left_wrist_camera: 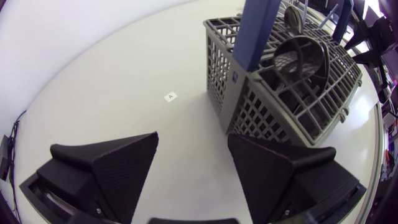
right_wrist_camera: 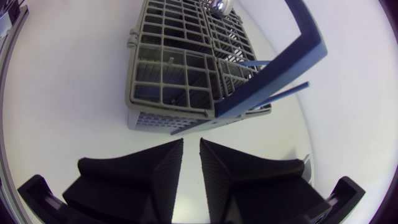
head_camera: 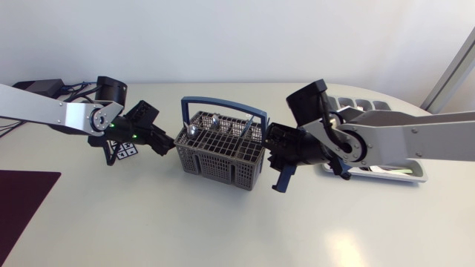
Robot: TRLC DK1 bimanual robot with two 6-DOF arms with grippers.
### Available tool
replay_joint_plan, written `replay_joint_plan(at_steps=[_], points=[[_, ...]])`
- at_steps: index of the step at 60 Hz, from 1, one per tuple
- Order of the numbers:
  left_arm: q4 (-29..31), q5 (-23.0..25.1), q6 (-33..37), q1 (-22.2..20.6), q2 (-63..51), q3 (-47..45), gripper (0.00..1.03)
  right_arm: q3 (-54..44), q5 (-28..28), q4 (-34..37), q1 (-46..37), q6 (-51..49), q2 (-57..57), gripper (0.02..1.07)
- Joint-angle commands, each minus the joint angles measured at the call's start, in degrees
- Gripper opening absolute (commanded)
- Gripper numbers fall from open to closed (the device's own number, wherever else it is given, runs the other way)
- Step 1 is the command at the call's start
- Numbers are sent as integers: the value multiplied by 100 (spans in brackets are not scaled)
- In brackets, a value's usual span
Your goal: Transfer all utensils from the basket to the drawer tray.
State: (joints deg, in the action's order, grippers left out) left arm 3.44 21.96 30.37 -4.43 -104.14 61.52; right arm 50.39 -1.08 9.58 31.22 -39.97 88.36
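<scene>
White desk (head_camera: 148,222) holds a grey lattice basket (head_camera: 223,152); left fingers (left_wrist_camera: 118,165) spread at its left end, right fingers (right_wrist_camera: 155,168) almost together opposite

the basket (head_camera: 220,152) stands mid-table, with utensils (head_camera: 213,121) in its rear compartments; the left gripper (head_camera: 166,142) is just beside its left wall and the right gripper (head_camera: 272,148) just beside its right (one per side); the drawer tray (head_camera: 418,176) lies further right, partly under the right arm
</scene>
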Motion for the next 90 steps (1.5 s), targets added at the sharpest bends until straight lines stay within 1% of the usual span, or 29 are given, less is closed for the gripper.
replay_joint_plan(at_steps=[1, 6, 12, 18, 40, 46, 52, 54, 59, 61, 65, 67, 70, 73, 77, 80, 82, 84, 90], points=[[-72, 11, -163, -181, -116, 176, 78, 182, 47, -141, 86, 332, 243, 9], [-72, 28, -189, -296, -80, 124, 79, 243, 38, -290, 103, 472, 331, 9], [-63, 54, -189, -331, -1, 18, 79, 313, 12, -422, 68, 551, 375, 9], [-63, 239, -189, -357, 104, -114, 79, 393, 3, -466, -90, 578, 419, 9], [-1, 248, -181, -665, 632, -623, 79, 568, 29, -660, -521, 507, 525, 9], [78, 230, -181, -638, 702, -658, 79, 533, -6, -660, -450, 507, 551, 9], [280, 213, -181, -428, 886, -615, 79, 454, -50, -651, -433, 507, 507, 10], [403, 213, -181, -340, 1009, -588, 79, 410, -103, -633, -433, 507, 463, 17], [658, 213, -181, -225, 1396, -571, 79, 261, -138, -624, -459, 490, 279, 47], [746, 213, -181, -199, 1528, -553, 79, 199, -138, -616, -477, 472, 217, 53], [1009, 230, -198, -208, 1765, -491, 79, 102, -182, -607, -486, 463, 76, 61], [1185, 248, -242, -252, 1827, -421, 79, 94, -191, -563, -494, 481, 6, 68], [1414, 371, -356, -340, 1853, -298, 79, 94, -191, -466, -503, 507, -73, 75], [1554, 406, -462, -401, 1853, -219, 79, 94, -199, -414, -503, 525, -152, 77], [1774, 520, -743, -595, 1783, -17, 78, 120, -191, -290, -494, 586, -310, 77], [1862, 573, -910, -709, 1686, 97, 73, 138, -191, -220, -468, 622, -372, 77], [1888, 626, -1068, -770, 1590, 185, 72, 155, -191, -159, -433, 648, -425, 77], [1915, 678, -1139, -788, 1546, 238, 72, 164, -191, -141, -398, 665, -451, 77], [1923, 749, -1411, -832, 1343, 396, 65, 182, -191, -53, -301, 718, -539, 77]])
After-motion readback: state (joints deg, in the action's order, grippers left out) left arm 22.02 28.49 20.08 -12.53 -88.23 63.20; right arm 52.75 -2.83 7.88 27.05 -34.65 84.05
